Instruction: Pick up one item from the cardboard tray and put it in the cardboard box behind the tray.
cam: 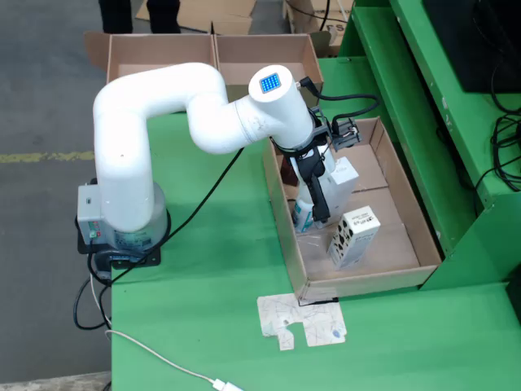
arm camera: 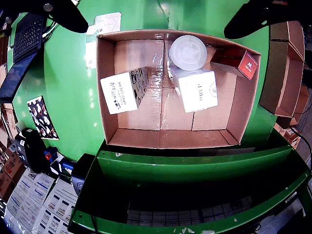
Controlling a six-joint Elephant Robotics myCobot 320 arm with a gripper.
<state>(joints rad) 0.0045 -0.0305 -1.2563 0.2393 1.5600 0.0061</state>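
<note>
Directly below the end effector (cam: 319, 213) — fingers wide apart — round-lidded bottle (arm camera: 188, 52) in tray (arm camera: 106, 83)

Cardboard tray (arm camera: 109, 73) w/ two white boxes (arm camera: 122, 90), round lid (arm camera: 188, 52), red box (arm camera: 237, 61).

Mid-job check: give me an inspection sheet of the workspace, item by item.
Surface: green table, a torn paper scrap at the tray's near end.
Job's things: open cardboard tray holds a white printed carton, a white square box, a round translucent lid and a dark red box; two empty cardboard boxes stand behind.
Clutter: a keyboard, a picture-printed card and printed sheets, beyond the scrap.
Gripper: black gripper lowered into the tray; open.
Cables: black cable across the table, white cable at the front.
Surroundings: green shelving, grey floor.
</note>
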